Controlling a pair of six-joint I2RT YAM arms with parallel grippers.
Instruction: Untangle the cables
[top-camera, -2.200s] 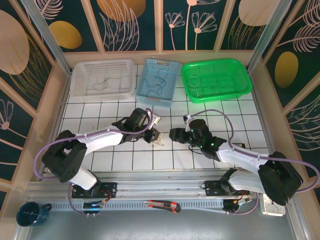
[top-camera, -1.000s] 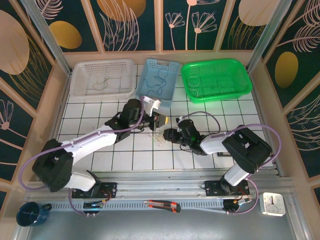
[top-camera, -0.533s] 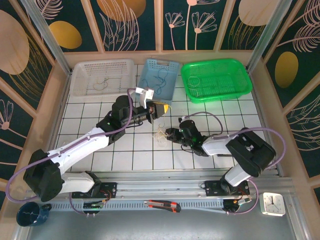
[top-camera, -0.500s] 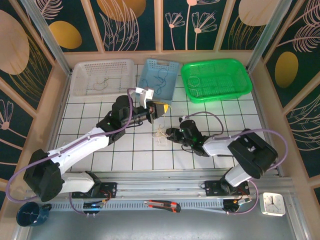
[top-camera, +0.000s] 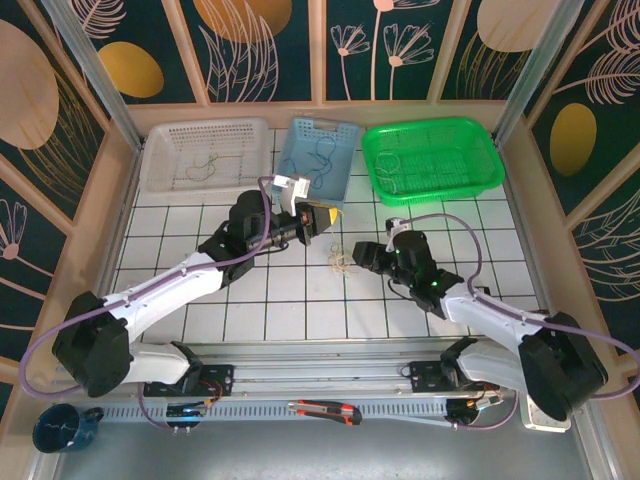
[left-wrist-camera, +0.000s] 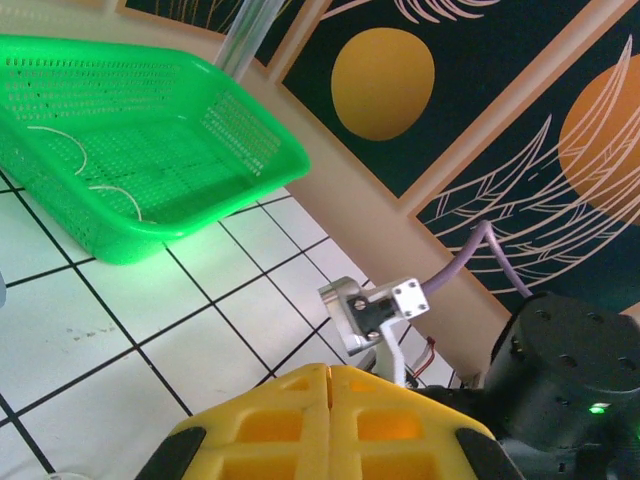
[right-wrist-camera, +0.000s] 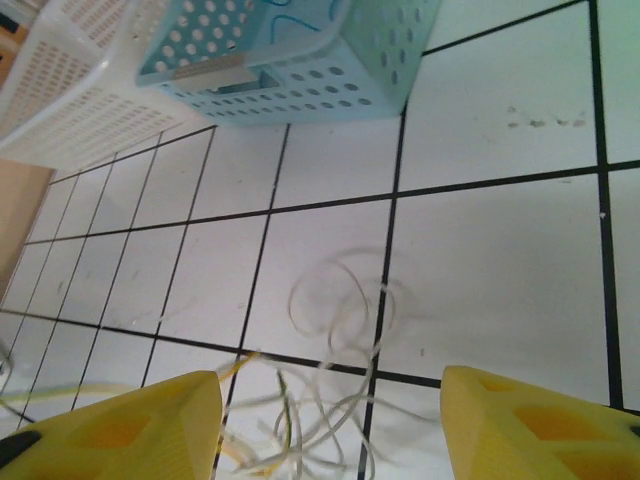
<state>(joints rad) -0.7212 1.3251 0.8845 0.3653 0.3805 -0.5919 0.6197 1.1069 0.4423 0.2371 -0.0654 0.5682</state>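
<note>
The cables lie as a small tangle of pale, yellowish and dark wires on the white tiles in the middle. My left gripper hovers above and to the left of it, near the blue basket. Its yellow fingers are pressed together, and a faint strand seems to run from them down to the tangle. My right gripper sits just to the right of the tangle. In the right wrist view it is open, and the cables lie on the floor between its spread fingertips.
Three baskets line the back: white, blue and green, each holding a sorted wire. The green basket fills the left of the left wrist view. A box cutter, a clock and a mug lie along the near rail.
The left gripper has risen from the tiles and drawn back toward the blue basket. The tangle has slid right and away. The right arm's elbow has swung right, its gripper retreating with the tangle.
</note>
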